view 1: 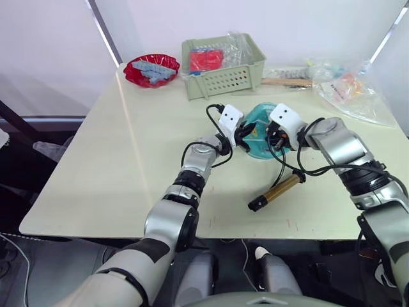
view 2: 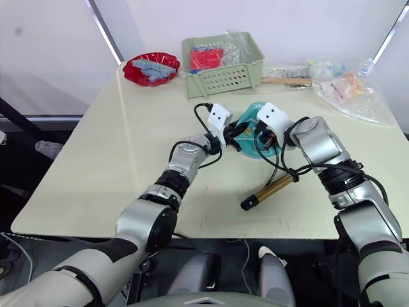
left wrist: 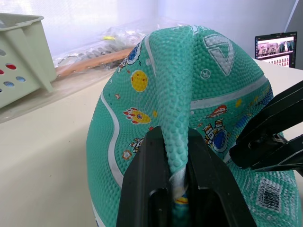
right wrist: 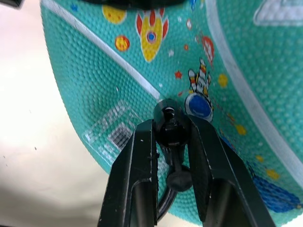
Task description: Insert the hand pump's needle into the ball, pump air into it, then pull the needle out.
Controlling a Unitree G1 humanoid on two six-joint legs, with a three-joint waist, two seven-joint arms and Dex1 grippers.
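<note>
The teal ball with cartoon prints sits partly deflated on the table, between both grippers. My left gripper is shut on a raised fold of the ball. My right gripper is shut on the black fitting at the end of the pump's hose, and the fitting presses against the ball beside a white label patch. The needle itself is hidden at that contact. The bronze hand pump lies flat on the table nearer me, and its thin hose curves up to my right gripper.
A pale green basket with red packets stands at the back. A red bowl is at the back left. Clear plastic bags and a wooden stick lie at the back right. The table's front edge is close to the pump.
</note>
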